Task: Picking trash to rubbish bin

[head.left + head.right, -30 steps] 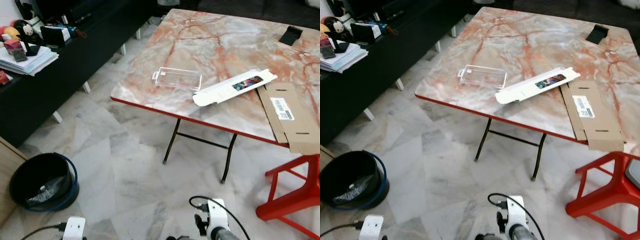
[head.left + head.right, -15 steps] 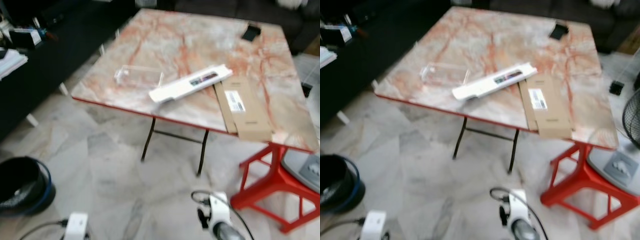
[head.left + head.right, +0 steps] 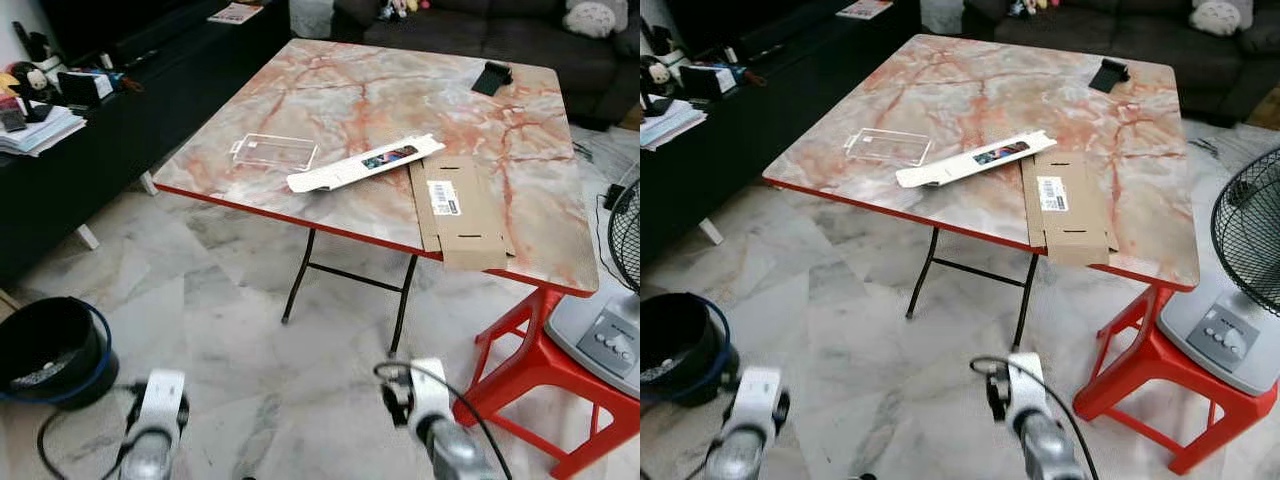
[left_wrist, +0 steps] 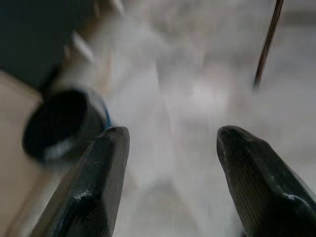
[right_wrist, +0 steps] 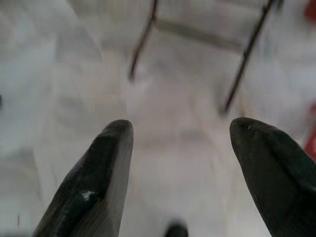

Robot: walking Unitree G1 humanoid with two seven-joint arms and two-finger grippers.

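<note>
Head camera first: a marble-pattern folding table [image 3: 480,130] is seen ahead of both arms, with three bits of trash on it. A clear plastic tray [image 3: 275,151] sits furthest toward the left-arm side, a long white box [image 3: 365,165] lies just beside it, and a flattened brown cardboard piece [image 3: 458,205] touches the white box's end and hangs a little over the near edge. The rubbish bin [image 3: 52,345], black with a blue rim, is parked on the floor off to the outside of the left arm, well apart from the table. A red stool [image 3: 1160,385] carrying a fan [image 3: 1235,300] stands beyond the right arm.

Left wrist view: the left gripper [image 4: 170,182] is held spread wide with nothing between its fingers, pointed down at blurry floor tile, the bin just past one fingertip.

Right wrist view: the right gripper [image 5: 180,182] is likewise opened wide and empty, aimed at the floor with the table legs [image 5: 140,42] beyond the tips.

So the approach step looks to be in hand, nothing grabbed yet. Probably the next move calls for closing in on the table and raising an arm to the near-edge cardboard or the white box, both flat things that may need pinching at an overhanging edge.
</note>
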